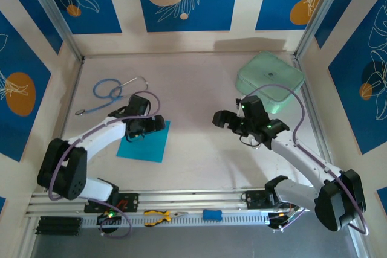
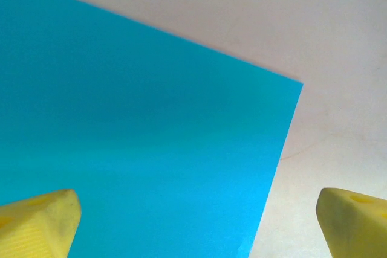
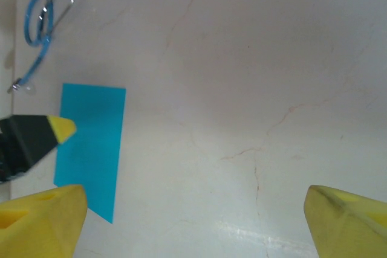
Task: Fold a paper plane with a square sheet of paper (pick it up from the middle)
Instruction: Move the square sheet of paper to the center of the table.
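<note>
The square sheet of paper (image 1: 145,144) lies flat and unfolded on the pale table, left of centre, bright cyan-blue. My left gripper (image 1: 146,127) hovers over its far edge. In the left wrist view the sheet (image 2: 139,137) spreads under the open left gripper (image 2: 196,222), whose yellow fingertips (image 2: 42,222) stand wide apart with nothing between them. My right gripper (image 1: 249,124) is open over bare table to the right. Its wrist view shows the right gripper (image 3: 193,222) wide apart, and the sheet (image 3: 91,143) off to the left. A paper plane is out of view.
A mint-green case (image 1: 270,80) sits at the back right behind the right arm. A blue-tubed stethoscope (image 1: 109,92) lies at the back left, also seen as the stethoscope (image 3: 39,22). Yellow-handled pliers (image 1: 158,216) and a small blue block (image 1: 211,214) rest on the near rail.
</note>
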`<state>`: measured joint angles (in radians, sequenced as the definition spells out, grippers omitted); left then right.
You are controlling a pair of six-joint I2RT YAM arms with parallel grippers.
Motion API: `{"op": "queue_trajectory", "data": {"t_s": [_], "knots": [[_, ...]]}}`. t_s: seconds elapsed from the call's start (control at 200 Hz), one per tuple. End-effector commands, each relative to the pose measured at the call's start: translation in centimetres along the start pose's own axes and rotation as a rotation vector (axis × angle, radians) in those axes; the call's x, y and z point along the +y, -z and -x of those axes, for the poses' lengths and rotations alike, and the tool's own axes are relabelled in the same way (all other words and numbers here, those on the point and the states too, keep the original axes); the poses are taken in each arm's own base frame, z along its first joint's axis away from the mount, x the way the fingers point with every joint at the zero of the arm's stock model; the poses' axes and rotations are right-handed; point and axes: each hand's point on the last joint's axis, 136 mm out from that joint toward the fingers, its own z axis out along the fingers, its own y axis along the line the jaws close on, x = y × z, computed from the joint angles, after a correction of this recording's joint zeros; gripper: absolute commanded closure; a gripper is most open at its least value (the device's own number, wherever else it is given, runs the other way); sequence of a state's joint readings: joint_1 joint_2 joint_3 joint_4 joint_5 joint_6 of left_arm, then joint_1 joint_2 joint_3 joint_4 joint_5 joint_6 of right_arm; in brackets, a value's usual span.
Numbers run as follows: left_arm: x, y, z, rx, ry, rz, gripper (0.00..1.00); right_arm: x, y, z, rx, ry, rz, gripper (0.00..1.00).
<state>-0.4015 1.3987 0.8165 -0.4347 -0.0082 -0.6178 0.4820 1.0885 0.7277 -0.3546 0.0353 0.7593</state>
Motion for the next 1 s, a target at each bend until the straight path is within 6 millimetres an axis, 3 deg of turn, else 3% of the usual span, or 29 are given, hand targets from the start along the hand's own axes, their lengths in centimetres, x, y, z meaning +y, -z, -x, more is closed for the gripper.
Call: {"op": "queue_trajectory", "data": {"t_s": [0.0, 0.195, 0.315, 0.555, 0.795, 0.89, 0.995], "knots": [[2.0, 1.6, 0.5, -0.013, -0.133, 0.099, 0.00, 0.1, -0.5, -0.5, -0.006, 0.065, -0.043, 0.09], [1.6, 0.4, -0.5, 0.068, -0.175, 0.035, 0.00, 1.7, -1.6, -2.5, -0.003, 0.151, -0.009, 0.12], [2.4, -0.1, -0.8, 0.119, -0.173, 0.082, 0.06, 2.3, -1.6, -4.2, 0.060, 0.143, 0.043, 0.12], [3.8, 0.5, -1.3, 0.109, -0.174, 0.138, 0.08, 2.8, -1.5, -6.6, 0.163, 0.125, 0.083, 0.12], [4.4, -0.2, -1.5, 0.141, -0.274, 0.166, 0.09, 3.1, -1.7, -7.2, 0.165, 0.143, 0.139, 0.12], [3.4, -0.9, -2.0, 0.183, -0.285, 0.113, 0.09, 4.2, -1.5, -7.1, 0.190, 0.178, 0.161, 0.12], [3.9, -1.5, -1.7, 0.203, -0.296, 0.155, 0.10, 4.6, -1.7, -7.0, 0.186, 0.201, 0.162, 0.12]]}}
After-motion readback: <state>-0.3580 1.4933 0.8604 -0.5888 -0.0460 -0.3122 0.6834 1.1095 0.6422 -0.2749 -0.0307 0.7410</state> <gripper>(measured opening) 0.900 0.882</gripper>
